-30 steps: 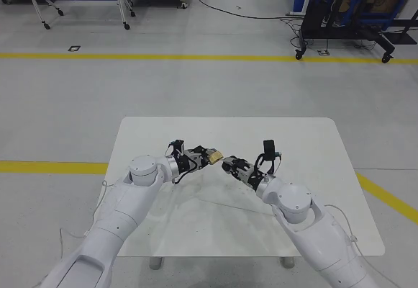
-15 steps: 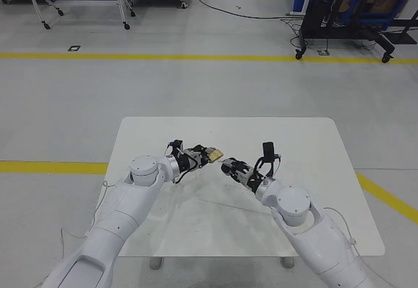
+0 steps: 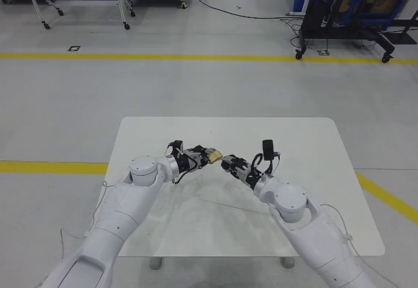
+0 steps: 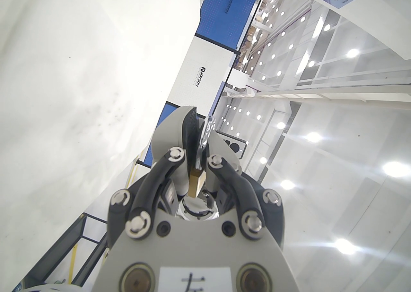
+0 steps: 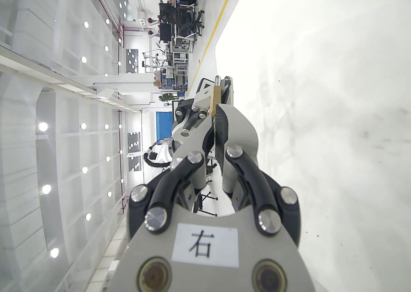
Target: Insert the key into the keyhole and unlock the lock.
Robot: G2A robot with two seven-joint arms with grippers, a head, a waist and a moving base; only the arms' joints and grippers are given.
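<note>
A small brass padlock (image 3: 213, 154) hangs above the middle of the white table (image 3: 306, 144), with my left gripper (image 3: 203, 155) shut on it. In the left wrist view the brass body (image 4: 196, 181) sits between the fingers (image 4: 175, 142), and a silver metal piece (image 4: 205, 133) juts out past it. My right gripper (image 3: 228, 163) faces it from the right, shut on the thin key (image 5: 213, 128). In the right wrist view the key's end is right at the padlock (image 5: 215, 97), whose silver shackle (image 5: 217, 80) points away. The keyhole itself is hidden.
Both arms meet in a V above the table's middle, and the tabletop around them is bare. Yellow floor lines (image 3: 194, 55) and wheeled racks (image 3: 345, 32) lie well beyond the table's far edge.
My right gripper has moved a little left and farther from me, bringing the key up to the padlock. The left gripper and the padlock have stayed where they were.
</note>
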